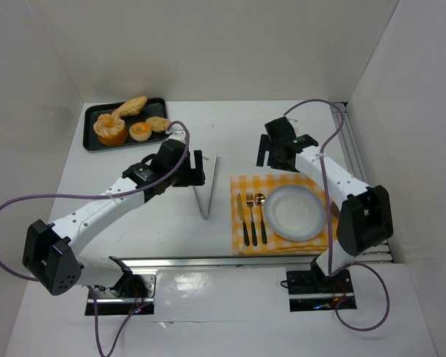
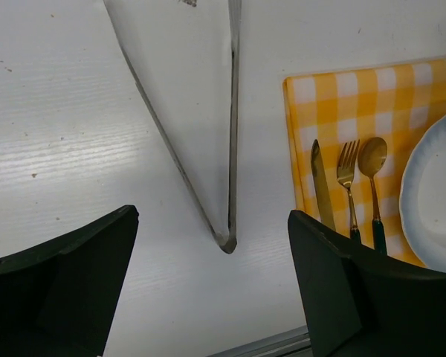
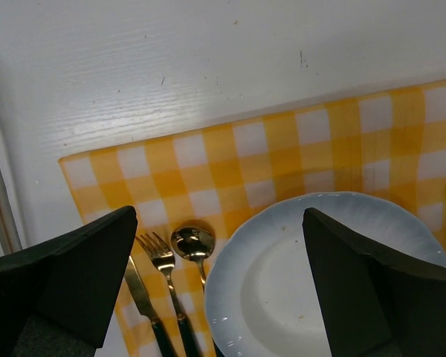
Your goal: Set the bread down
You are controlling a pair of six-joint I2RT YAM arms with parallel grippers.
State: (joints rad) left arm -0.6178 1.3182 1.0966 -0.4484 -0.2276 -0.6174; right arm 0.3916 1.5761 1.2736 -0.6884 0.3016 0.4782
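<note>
Several breads lie on a black tray (image 1: 91,143) at the far left: a long roll (image 1: 131,105), a big twisted pastry (image 1: 109,131), a small round bun (image 1: 140,132) and another roll (image 1: 158,123). Metal tongs (image 1: 207,187) lie on the table in the middle, also in the left wrist view (image 2: 205,126). My left gripper (image 1: 194,168) is open and empty high above the table beside the tongs' arms. A white plate (image 1: 295,212) sits on a yellow checked cloth (image 1: 245,186). My right gripper (image 1: 272,153) hovers open and empty beyond the cloth's far edge.
A knife (image 1: 241,218), fork (image 1: 251,216) and spoon (image 1: 261,216) lie on the cloth left of the plate. White walls close in the table on three sides. A metal rail (image 1: 208,261) runs along the near edge.
</note>
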